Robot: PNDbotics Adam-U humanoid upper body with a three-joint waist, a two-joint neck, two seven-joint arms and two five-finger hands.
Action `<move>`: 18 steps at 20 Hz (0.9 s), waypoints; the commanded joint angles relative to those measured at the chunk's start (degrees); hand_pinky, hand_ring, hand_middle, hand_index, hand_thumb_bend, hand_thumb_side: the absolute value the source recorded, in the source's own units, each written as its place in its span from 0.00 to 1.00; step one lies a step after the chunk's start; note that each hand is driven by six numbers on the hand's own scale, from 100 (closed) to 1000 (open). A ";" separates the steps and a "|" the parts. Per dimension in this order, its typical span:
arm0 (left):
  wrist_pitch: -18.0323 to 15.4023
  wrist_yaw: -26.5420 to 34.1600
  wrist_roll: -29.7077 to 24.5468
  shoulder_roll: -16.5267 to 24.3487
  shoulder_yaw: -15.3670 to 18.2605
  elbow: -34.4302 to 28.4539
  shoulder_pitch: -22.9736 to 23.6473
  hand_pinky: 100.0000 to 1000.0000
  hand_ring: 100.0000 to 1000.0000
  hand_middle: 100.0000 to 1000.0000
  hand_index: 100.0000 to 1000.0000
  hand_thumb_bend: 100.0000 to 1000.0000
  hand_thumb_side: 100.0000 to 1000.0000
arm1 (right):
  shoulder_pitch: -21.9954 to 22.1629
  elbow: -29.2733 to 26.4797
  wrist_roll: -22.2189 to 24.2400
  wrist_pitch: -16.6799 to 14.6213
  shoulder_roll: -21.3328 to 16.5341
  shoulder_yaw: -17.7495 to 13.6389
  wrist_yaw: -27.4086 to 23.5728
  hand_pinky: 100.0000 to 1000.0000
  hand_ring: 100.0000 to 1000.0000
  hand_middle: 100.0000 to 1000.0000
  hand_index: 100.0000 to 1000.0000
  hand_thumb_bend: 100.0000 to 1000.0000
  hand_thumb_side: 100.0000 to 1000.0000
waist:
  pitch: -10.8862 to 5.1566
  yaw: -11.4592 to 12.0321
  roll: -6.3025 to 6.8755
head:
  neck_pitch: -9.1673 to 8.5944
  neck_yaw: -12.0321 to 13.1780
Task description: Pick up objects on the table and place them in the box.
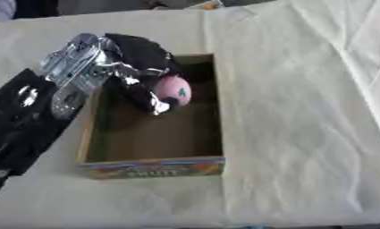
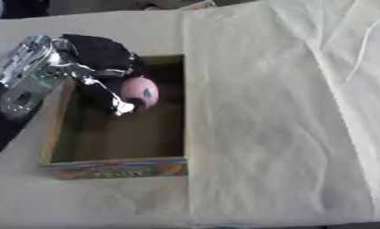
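Observation:
My left hand reaches in from the left over the far end of an open cardboard box. Its fingers are curled round a pink, roundish object with a small green mark, held over the box at about rim height near the back. The box is shallow, brown inside, with a colourful printed front wall. Beyond the pink object I see nothing else in the box. My right hand does not show in either view.
A cream cloth with soft creases covers the table. My left arm, black with silver joints, lies along the box's left side. Dark shapes stand beyond the table's far edge.

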 commanded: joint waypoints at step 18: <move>-4.61 -1.05 -1.90 0.06 5.80 -6.43 -0.72 0.52 0.72 0.72 0.91 0.12 0.72 | -0.52 -0.81 -0.24 -0.16 -1.36 -0.46 -0.64 0.60 0.77 0.70 0.80 0.00 1.00 | -1.61 0.63 -0.63 | 0.12 -0.60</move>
